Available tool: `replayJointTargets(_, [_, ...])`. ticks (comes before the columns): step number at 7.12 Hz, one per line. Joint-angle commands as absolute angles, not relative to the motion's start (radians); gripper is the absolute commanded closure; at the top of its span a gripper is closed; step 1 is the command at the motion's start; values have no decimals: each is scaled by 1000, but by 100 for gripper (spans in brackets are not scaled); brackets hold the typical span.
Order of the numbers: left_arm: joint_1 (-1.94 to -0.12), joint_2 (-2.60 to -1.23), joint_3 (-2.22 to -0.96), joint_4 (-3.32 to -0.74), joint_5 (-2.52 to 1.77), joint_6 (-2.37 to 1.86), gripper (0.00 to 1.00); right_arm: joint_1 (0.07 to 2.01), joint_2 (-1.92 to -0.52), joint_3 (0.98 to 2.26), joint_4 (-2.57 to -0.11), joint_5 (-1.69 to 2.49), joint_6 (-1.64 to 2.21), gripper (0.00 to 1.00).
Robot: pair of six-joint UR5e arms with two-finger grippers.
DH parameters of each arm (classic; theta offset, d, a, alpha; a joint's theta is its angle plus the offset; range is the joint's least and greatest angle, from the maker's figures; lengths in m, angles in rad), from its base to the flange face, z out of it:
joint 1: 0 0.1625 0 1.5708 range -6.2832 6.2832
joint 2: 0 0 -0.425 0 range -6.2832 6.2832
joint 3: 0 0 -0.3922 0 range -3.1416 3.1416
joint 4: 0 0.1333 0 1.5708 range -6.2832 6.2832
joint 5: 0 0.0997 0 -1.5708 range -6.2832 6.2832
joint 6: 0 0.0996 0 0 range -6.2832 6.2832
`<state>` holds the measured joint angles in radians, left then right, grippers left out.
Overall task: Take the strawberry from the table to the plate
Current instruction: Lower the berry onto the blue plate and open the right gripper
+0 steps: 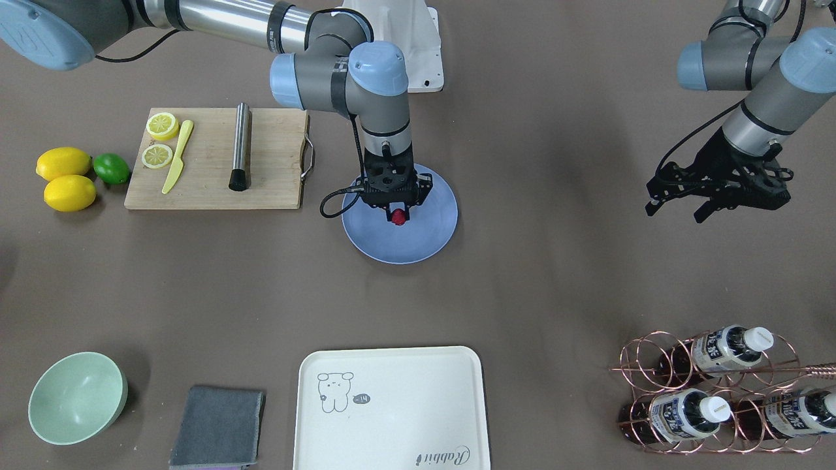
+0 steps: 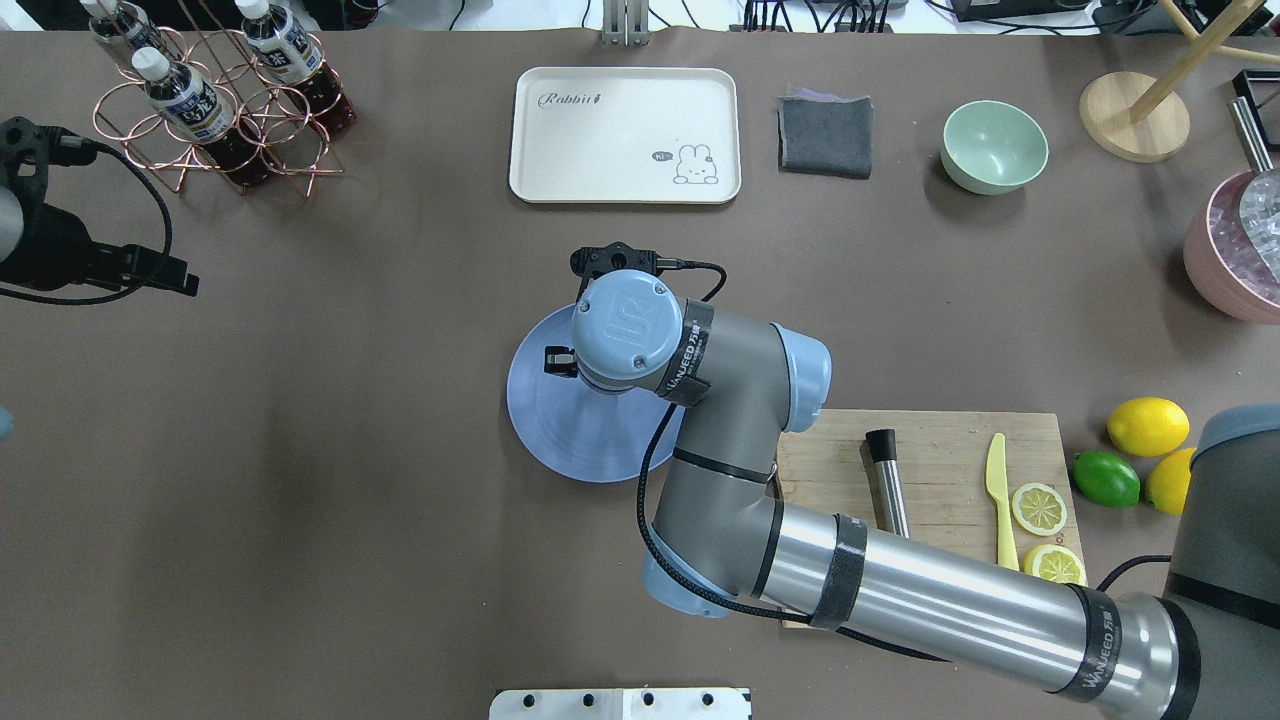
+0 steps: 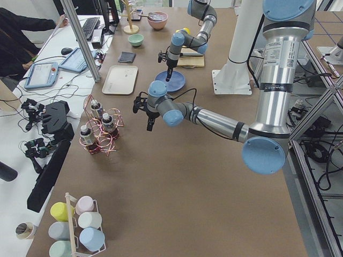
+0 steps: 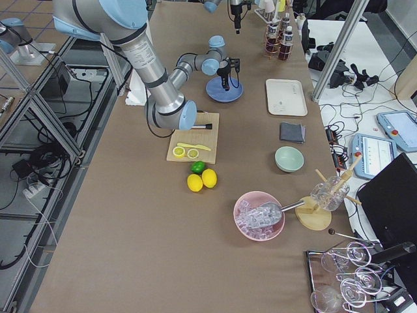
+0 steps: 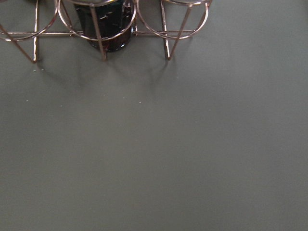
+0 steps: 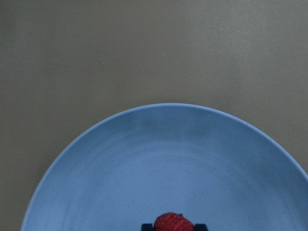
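The right hand (image 1: 398,212) is closed on the strawberry (image 1: 398,217) and points straight down over the plate (image 1: 424,245), near its middle, so release should need only a short drop; the left hand (image 1: 675,212), spread open, idles far off.

Right arm: we see the grey-and-silver right arm (image 2: 900,580), with pale blue joint caps, reach in from the robot's right. Its elbow is bent and its wrist points straight down.
Right tool: the black two-finger right tool (image 1: 397,213) points downward. Its fingers are closed on a small dark-red strawberry (image 1: 397,217), which shows between the fingertips (image 6: 146,225) in our wrist view.
Left arm: the grey left arm (image 1: 764,111) is raised, well out to the robot's left.
Left tool: the black left tool (image 1: 674,209) hangs above the brown-grey tabletop (image 1: 555,281), angled downward, and we see its fingers spread apart.
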<state>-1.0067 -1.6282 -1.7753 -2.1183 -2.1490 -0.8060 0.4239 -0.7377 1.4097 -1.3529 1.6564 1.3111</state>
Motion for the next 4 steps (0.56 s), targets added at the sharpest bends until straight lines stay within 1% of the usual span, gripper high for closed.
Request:
replayJointTargets(1, [-1011, -1614, -1779, -2118, -2151, -804, 2, 420, -733, 1416, -1333, 1666, 1321, 43])
replayJointTargets(2, [-1012, -1617, -1776, -2118, -2151, -804, 2, 405, -738, 1419, -1333, 1663, 1322, 0])
replayJointTargets(3, [-1014, -1615, -1778, -2118, -2151, -805, 2, 402, -745, 1420, -1344, 1660, 1321, 0])
replayJointTargets(4, [-1014, -1615, -1781, -2118, -2151, -805, 2, 414, -746, 1448, -1380, 1661, 1319, 0])
